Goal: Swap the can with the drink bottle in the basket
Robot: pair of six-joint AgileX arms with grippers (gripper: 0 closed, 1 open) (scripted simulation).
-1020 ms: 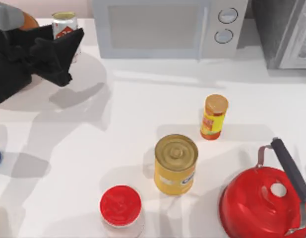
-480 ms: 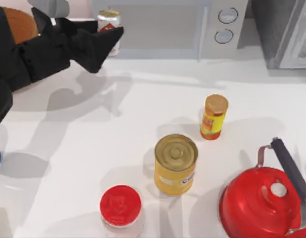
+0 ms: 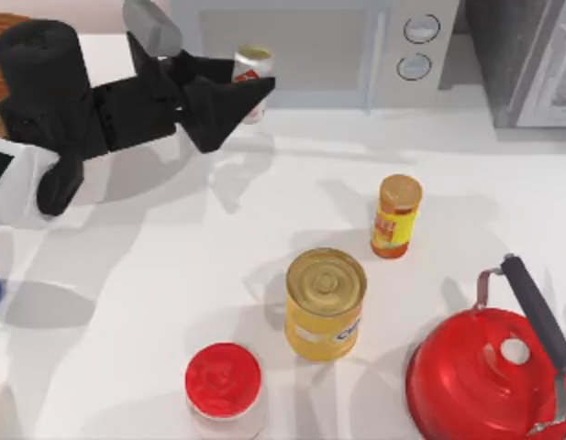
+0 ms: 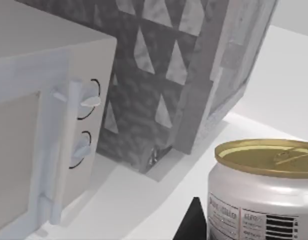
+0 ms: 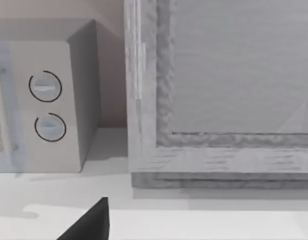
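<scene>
While left jaws (image 3: pixel 250 92) pinch drink bottle (image 3: pixel 252 81), microwave (image 3: pixel 301 50) sits just behind.

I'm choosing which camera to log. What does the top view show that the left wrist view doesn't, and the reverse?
Top view adds: the can, the orange-capped bottle, the red-lidded jar and the red kettle on the table. Left wrist view adds: the fine print on the drink bottle. Shared: that bottle, held by the left gripper with jaws shut on it, the microwave and the grey cabinet.
</scene>
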